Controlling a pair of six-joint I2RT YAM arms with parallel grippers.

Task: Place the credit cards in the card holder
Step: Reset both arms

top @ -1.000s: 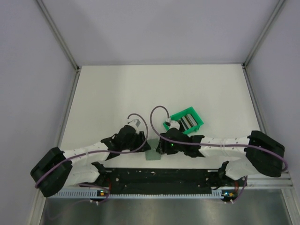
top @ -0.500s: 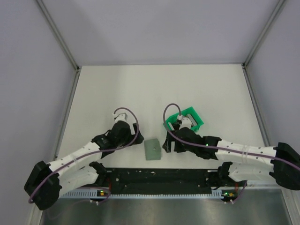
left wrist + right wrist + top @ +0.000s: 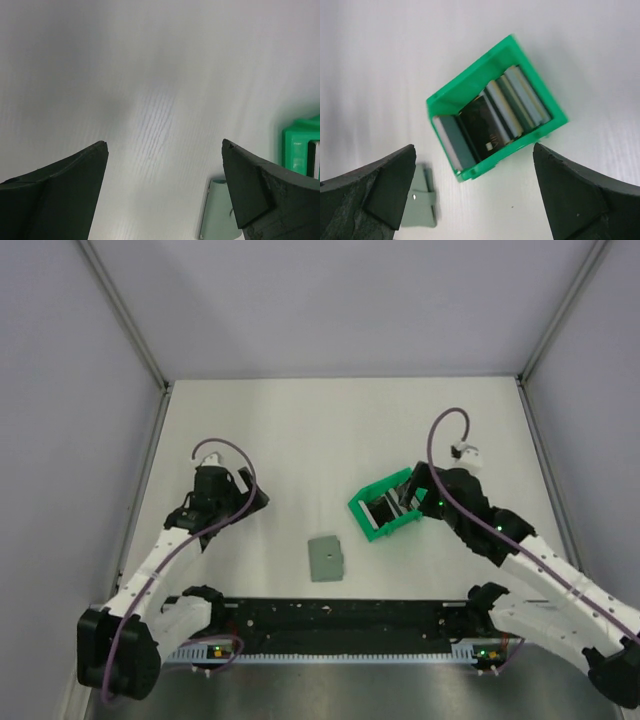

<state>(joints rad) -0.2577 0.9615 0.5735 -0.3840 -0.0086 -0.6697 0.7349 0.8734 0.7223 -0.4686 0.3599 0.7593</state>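
Note:
The card holder [image 3: 325, 558], a flat grey-green wallet, lies closed on the white table between the two arms; it also shows low in both wrist views [image 3: 219, 215] [image 3: 422, 202]. Several credit cards [image 3: 495, 115], black, grey and whitish, stand on edge inside a bright green bin [image 3: 470, 76]. My left gripper [image 3: 255, 502] [image 3: 165, 145] is open over bare table, well to the left of the card holder. My right gripper [image 3: 412, 495] [image 3: 474, 147] is open and empty, hovering at the bin's right side above the credit cards [image 3: 390, 505].
The green bin [image 3: 385, 527] sits right of centre, up and to the right of the card holder; its edge shows at the right of the left wrist view [image 3: 297, 150]. Metal frame rails border the table on the left and right.
Both grippers opened and both arms drew away from the card holder, the left one up and to the left, the right one up and to the right past the bin. The card holder stays flat on the table.

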